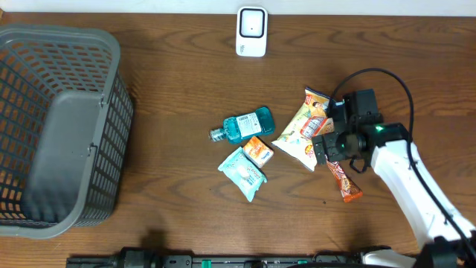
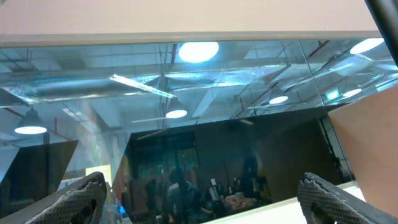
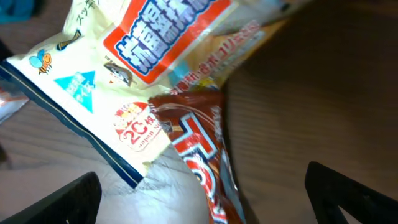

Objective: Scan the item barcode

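My right gripper (image 3: 200, 193) hung low over the table (image 1: 186, 216) with its fingers spread wide and nothing held; the red snack bar (image 1: 343, 181), which I took for the item to scan, lay flat on the wood just under it, between the two fingers in the right wrist view. The left gripper (image 2: 199, 193) was also wide and empty; its camera saw only ceiling lights and glass, so it could give me no help.

The first danger I judged was the yellow snack bag (image 1: 297, 134); its corner touched the upper end of the bar, and I could not tell which one lay on top; if the fingers closed there, they could catch both wrappers, or drag the bag along.

The second was the bar itself; it looked thin, flat and glossy, so the fingers could slide over it and close on air, or the wrapper could slip out on the way.

The scanner (image 1: 251, 31) stood well apart at the far edge; I saw no barcode in any view, so the wrong face could arrive before it.
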You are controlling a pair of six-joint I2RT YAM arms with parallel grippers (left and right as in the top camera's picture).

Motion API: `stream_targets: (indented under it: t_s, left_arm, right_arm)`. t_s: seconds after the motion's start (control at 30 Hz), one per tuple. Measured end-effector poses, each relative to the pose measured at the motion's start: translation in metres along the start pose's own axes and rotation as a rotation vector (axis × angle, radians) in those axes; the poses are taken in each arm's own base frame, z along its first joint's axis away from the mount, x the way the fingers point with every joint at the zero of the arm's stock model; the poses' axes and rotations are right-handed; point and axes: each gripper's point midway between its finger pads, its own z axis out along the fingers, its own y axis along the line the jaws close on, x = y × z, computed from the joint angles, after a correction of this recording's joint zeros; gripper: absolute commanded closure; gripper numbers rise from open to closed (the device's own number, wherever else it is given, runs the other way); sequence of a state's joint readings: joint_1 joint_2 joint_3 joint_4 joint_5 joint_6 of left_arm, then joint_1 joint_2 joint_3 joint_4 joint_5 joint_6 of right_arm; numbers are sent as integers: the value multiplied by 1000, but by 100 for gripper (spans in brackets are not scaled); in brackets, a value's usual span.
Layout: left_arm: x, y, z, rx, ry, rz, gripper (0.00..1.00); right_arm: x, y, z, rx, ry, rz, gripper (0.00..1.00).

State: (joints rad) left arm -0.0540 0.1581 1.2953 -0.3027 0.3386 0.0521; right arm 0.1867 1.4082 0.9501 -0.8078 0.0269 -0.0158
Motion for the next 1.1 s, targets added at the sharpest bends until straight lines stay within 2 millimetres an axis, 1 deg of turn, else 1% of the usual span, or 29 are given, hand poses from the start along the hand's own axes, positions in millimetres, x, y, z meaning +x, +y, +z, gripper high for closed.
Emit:
stream_targets:
  t_s: [0.17,0.27,0.37,0.4,0.47,0.53,0.6,0.67,0.7,0.73,0.8,0.87,0.9,0.93,0.97,1.0,1.07,1.1]
  left_arm:
    - [0,0,0,0,0,0,2]
    - [0,0,0,0,0,0,2]
    - [0,0,0,0,0,0,2]
    - [0,0,0,0,0,0,2]
    - [0,0,0,0,0,0,2]
    - [0,0,0,0,0,0,2]
    - [0,0,0,0,0,0,2]
    - [0,0,0,0,1,-1,2]
    - [0,0,0,0,0,0,2]
    - [0,0,0,0,0,0,2]
    - [0,0,0,0,-1,0,2]
    - [0,0,0,0,-3,0,2]
    - [-1,0,0,0,-3,1,2]
    - [-1,0,0,0,-4,1,2]
    - [-1,0,0,0,-4,1,2]
    - [-1,0,0,0,-4,1,2]
    - [0,0,0,0,-3,1,2]
    - [-1,0,0,0,-4,1,2]
  right_arm:
    - [2,6,-15,81,-31,11,1]
    - [-3,12,-33,104,-97,23,1]
    - [-6,19,-64,93,-206,47,1]
    - [-4,20,-79,84,-248,59,1]
    - [6,18,-111,65,-335,86,1]
    - [18,14,-133,52,-388,109,1]
    - [24,11,-159,17,-496,146,1]
    - [28,9,-177,-12,-578,178,1]
    - [30,9,-178,-18,-598,191,1]
    - [30,9,-176,-22,-606,205,1]
    - [28,10,-158,-24,-594,223,1]
    - [32,12,-126,-5,-516,223,1]
    - [39,13,-100,21,-431,221,1]
    - [44,12,-87,39,-380,219,1]
    - [52,11,-63,79,-282,212,1]
    - [57,9,-49,111,-221,206,2]
    - [62,3,-28,176,-127,197,15]
    - [66,0,-17,211,-77,195,20]
